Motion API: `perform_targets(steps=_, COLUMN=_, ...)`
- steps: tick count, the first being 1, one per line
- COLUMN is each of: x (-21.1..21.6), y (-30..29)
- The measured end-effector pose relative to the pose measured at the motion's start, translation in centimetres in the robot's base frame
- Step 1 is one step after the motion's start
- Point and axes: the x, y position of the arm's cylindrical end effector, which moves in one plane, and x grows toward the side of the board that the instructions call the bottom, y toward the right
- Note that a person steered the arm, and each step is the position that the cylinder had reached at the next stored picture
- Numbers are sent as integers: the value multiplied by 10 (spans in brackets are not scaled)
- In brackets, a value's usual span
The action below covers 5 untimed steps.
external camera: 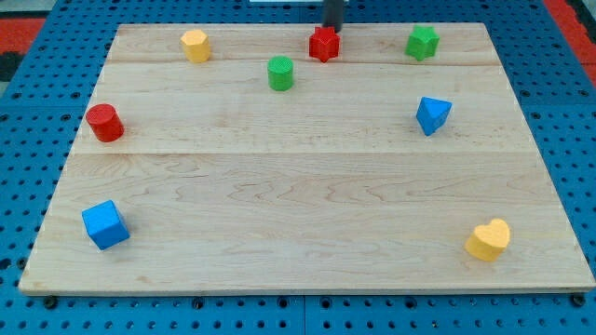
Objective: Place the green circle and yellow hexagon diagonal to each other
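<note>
1. A red star block point(323, 44) is sitting near the view's top, in the middle.
2. A green star block point(422, 42) is sitting to its right.
3. A blue triangle block point(433, 114) is sitting below that green one.
4. A red round block point(104, 123) is standing at the view's left.
5. A blue cube point(104, 224) is resting low on the left.
6. A yellow heart block point(489, 239) is lying low on the right.
7. The wooden board point(298, 214) is holding them all.
</note>
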Motion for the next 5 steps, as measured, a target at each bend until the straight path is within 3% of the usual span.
perform_targets(steps=1, x=88, y=-2)
perform_targets(steps=2, x=136, y=15)
perform_targets(steps=4, x=62, y=-45)
perform_targets(steps=5, x=118, y=-97)
